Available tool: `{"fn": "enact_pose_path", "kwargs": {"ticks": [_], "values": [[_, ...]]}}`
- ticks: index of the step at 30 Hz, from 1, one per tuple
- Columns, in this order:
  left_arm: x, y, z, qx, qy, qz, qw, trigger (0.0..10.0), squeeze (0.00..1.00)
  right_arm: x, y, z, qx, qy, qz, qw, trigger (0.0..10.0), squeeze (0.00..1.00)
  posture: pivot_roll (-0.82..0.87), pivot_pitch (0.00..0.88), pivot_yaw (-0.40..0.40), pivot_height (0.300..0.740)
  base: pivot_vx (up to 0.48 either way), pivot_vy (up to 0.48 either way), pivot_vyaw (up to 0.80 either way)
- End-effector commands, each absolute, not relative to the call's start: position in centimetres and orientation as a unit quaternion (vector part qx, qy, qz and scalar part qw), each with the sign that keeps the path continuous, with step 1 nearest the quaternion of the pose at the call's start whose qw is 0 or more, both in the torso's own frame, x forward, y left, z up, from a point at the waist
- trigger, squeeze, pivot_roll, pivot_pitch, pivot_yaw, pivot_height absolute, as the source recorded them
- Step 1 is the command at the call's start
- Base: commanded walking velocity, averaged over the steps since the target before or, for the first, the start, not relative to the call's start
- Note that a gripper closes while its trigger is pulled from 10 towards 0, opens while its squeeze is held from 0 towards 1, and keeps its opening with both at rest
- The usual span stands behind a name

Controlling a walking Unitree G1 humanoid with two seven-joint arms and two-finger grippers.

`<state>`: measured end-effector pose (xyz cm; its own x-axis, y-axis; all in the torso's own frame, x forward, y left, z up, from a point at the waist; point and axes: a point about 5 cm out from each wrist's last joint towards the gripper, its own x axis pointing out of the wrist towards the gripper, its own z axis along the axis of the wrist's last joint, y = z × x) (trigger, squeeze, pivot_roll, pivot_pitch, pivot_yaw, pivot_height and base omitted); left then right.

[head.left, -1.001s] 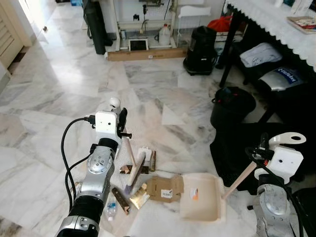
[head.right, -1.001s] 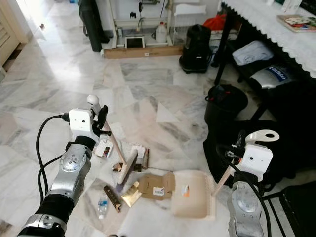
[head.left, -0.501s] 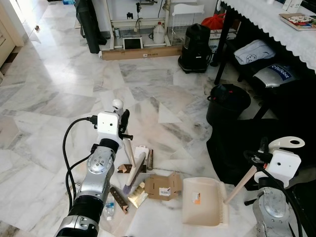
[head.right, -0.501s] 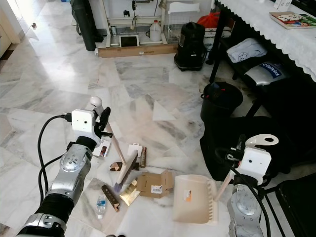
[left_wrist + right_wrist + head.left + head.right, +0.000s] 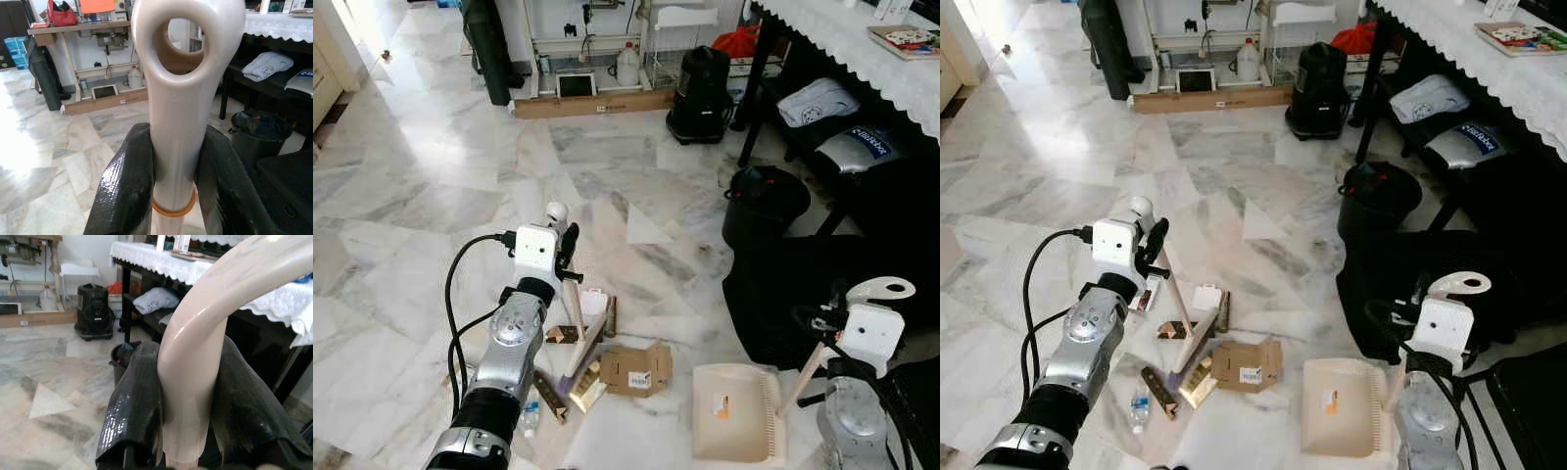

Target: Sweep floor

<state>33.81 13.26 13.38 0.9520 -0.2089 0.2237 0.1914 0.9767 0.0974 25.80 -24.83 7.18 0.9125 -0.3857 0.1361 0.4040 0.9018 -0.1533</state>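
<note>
A: What has the left gripper (image 5: 173,196) got?

B: Its two black fingers (image 5: 129,191) are clamped on the cream handle of the brush (image 5: 576,323). The handle slants down from the gripper, and the brush head rests on the marble floor (image 5: 431,186) just below and in front of it.

A: And what lies by the bristles?

B: Litter, close around the head: a flattened cardboard box (image 5: 636,369), a white packet (image 5: 593,302), some dark and gold wrappers (image 5: 551,396), and a small bottle (image 5: 530,418) nearer the left arm.

A: The right gripper (image 5: 188,431)?

B: Closed on the curved cream handle of the dustpan (image 5: 734,426). The pan sits flat on the floor, down and to the inner side of that gripper, its mouth turned toward the litter and close to the box.

A: Anything past the right gripper?

B: A black bin (image 5: 769,203) stands farther out, near a dark table (image 5: 832,39) with a lace cloth
</note>
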Motion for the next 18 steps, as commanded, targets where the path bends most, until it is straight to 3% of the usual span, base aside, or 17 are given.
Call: {"fn": "enact_pose_path", "kwargs": {"ticks": [1,18], "values": [[34.2,13.0,14.6,0.045,-0.138,-0.106,0.984,10.0,0.0,26.1,-24.6,7.7,-0.092,-0.07,-0.197,0.974,10.0,0.0,0.05,0.114,0.015,0.74,0.0,0.0,0.0],[33.3,14.0,14.4,0.066,-0.126,-0.124,0.982,10.0,0.0,27.1,-22.1,5.7,-0.085,-0.057,-0.169,0.98,10.0,0.0,0.12,0.204,0.038,0.74,0.0,0.0,0.0]]}}
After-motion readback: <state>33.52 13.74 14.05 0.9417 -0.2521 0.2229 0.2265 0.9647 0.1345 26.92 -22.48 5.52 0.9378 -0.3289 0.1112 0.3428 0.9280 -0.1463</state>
